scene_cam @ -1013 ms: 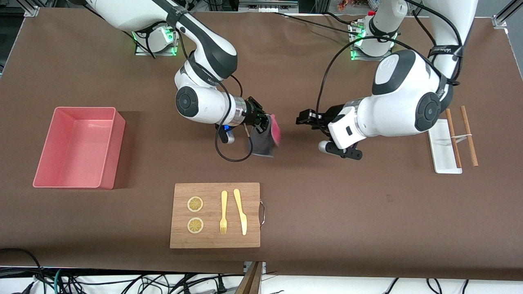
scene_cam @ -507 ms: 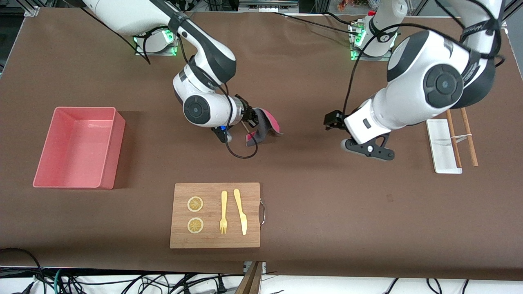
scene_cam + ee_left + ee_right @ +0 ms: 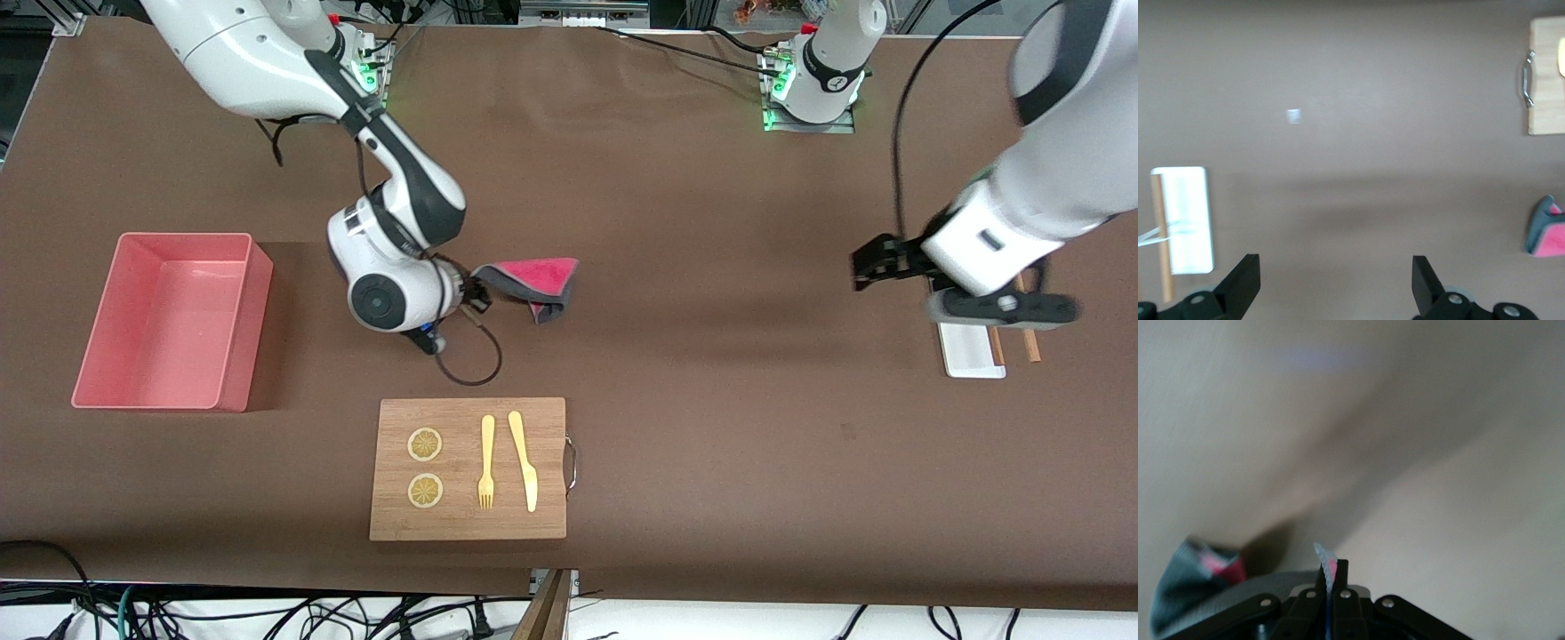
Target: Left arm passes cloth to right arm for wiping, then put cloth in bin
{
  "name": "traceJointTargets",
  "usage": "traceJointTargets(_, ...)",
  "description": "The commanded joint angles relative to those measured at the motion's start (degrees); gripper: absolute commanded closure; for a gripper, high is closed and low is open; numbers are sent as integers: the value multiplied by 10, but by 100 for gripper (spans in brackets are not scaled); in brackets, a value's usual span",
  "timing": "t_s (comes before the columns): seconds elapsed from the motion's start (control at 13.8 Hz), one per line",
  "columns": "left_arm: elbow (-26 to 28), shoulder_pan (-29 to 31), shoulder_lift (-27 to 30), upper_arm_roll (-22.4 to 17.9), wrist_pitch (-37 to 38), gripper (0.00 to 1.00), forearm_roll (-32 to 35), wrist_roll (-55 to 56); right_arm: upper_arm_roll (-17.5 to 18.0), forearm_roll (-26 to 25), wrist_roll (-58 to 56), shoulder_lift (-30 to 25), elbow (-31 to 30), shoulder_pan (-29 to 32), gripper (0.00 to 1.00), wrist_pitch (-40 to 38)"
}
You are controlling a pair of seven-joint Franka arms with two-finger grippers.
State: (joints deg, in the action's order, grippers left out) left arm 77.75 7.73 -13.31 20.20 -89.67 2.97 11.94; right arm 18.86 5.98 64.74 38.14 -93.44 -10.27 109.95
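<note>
My right gripper [image 3: 476,298] is shut on one edge of the cloth [image 3: 533,277]. The cloth trails out low over the table, crimson-pink face up with a grey rim, toward the left arm's end. In the right wrist view the closed jaws [image 3: 1330,572] pinch a thin pink-and-grey edge, and the rest of the cloth [image 3: 1188,583] bunches to one side. The pink bin [image 3: 236,329] stands empty toward the right arm's end of the table. My left gripper [image 3: 861,269] hangs open and holds nothing beside the white tray, its fingertips [image 3: 1239,283] wide apart over bare table. The cloth [image 3: 1545,230] shows small in that left wrist view.
A wooden cutting board [image 3: 462,520] with two lemon slices, a fork and a knife lies nearer to the front camera than the cloth. A white tray [image 3: 969,356] and wooden chopsticks [image 3: 1031,347] sit under the left arm's wrist. A black cable loops below the right wrist.
The left arm has drawn back toward its own end of the table with its gripper open. The right arm has swung toward the bin's end and lower, and the cloth went from hanging to spread out.
</note>
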Motion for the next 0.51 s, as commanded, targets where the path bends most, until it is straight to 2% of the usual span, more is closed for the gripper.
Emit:
traceJointTargets(0.0, 97, -4, 100, -26, 1, 0, 5, 3, -49, -9, -102, -7, -10, 8, 100, -12)
traceJointTargets(0.07, 141, -19, 130, -55, -17, 0, 3, 4, -71, -9, -140, -9, -9, 10, 100, -27)
traceJointTargets(0.22, 215, -67, 174, -139, -64, 0, -34, -4, -121, -9, -236, -12, -6, 14, 100, -53)
traceJointTargets(0.29, 232, -82, 186, -146, -68, 0, -35, -4, -144, -9, -283, -16, -5, 17, 100, -64)
traceJointTargets(0.43, 227, -108, 193, -156, -43, 0, -25, -21, -193, -9, -382, -20, -3, 22, 100, -79)
